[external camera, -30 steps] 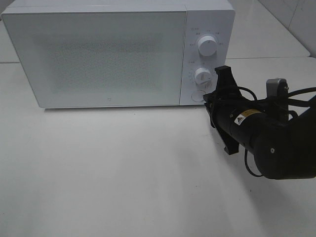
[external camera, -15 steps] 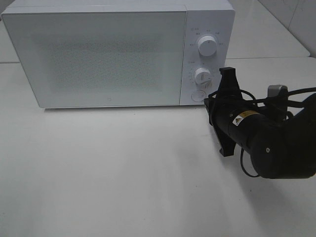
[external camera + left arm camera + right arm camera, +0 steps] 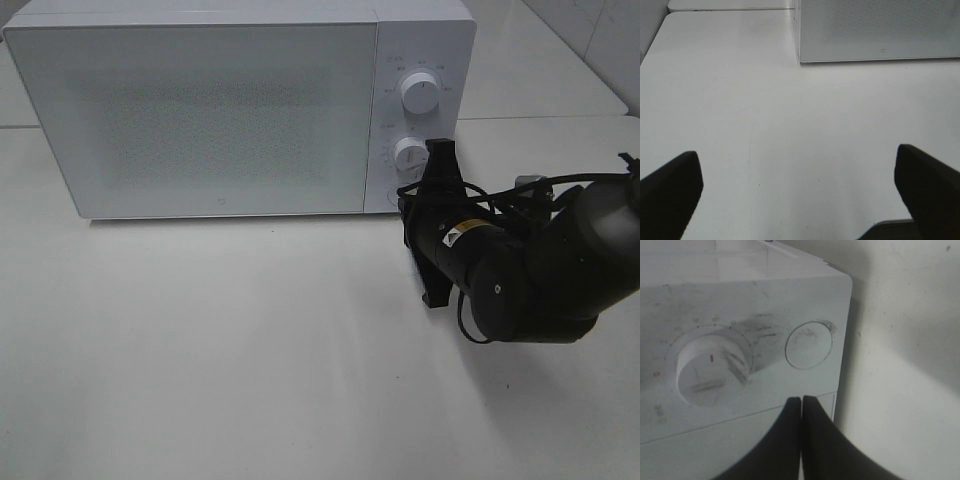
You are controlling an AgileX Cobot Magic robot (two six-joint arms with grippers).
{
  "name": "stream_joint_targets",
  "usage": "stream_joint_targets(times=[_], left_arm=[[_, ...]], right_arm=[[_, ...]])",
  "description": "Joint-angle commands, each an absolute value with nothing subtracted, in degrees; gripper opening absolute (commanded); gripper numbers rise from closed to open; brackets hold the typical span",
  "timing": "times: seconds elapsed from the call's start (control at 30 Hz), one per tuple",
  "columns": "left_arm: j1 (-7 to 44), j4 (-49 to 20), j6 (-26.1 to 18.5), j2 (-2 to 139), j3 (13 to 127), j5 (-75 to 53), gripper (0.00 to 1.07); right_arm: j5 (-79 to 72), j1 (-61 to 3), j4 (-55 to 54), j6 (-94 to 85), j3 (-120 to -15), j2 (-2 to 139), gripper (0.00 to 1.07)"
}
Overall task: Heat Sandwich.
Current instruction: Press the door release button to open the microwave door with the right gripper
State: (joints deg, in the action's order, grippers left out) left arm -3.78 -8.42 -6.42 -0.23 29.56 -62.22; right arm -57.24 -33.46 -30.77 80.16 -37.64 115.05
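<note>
The left gripper [image 3: 800, 190] hangs over a bare stretch of the white tabletop [image 3: 200, 350], its two dark jaws standing wide apart with nothing between them; ahead of it, in its wrist view, lies the lower front corner of the microwave [image 3: 200, 110]. From the high camera the microwave fills the rear left and middle of the tabletop, a white box with its door [image 3: 190, 115] shut and a finely speckled window through which nothing inside can be made out. The sandwich shows in none of the views, so where it lies cannot be told. To the right of the door runs the control panel [image 3: 425, 45], carrying an upper dial [image 3: 420, 93], a lower dial [image 3: 410, 153] and, under that, a round button [image 3: 808, 345]. The right arm [image 3: 540, 270], black with cables looped over it, reaches in from the right edge and points at the bottom of this panel. The right gripper [image 3: 801, 399] has its jaws pressed together on nothing, and in its wrist view their joined tip sits close before the panel face, just beside the round button and near the lower dial. Whether the tip touches the panel cannot be told.
</note>
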Motion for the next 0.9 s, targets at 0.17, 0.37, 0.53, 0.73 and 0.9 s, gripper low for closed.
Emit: stream_joint_targets(times=[0.17, 0.37, 0.53, 0.73, 0.9], left_arm=[[-4.01, -8.42, -6.47, -1.2, 29.62, -61.71, 0.98], [-4.01, -8.42, -6.47, -1.2, 29.62, -61.71, 0.98], [-4.01, -8.42, -6.47, -1.2, 29.62, -61.71, 0.98], [-4.01, -8.42, -6.47, -1.2, 29.62, -61.71, 0.98], [-4.01, -8.42, -6.42, -1.2, 29.62, -61.71, 0.98]], right_arm=[[-55.58, -32.14, -30.54, 80.39, -40.97, 116.43, 0.0], [-54.32, -32.14, -30.77, 81.59, -44.46, 119.98, 0.0], [-54.2, -31.86, -31.63, 81.65, -46.41, 120.89, 0.0], [-54.55, -30.25, -31.91, 81.47, -48.41, 122.84, 0.0], [-55.81, -29.51, -32.09, 81.47, -48.41, 122.84, 0.0]])
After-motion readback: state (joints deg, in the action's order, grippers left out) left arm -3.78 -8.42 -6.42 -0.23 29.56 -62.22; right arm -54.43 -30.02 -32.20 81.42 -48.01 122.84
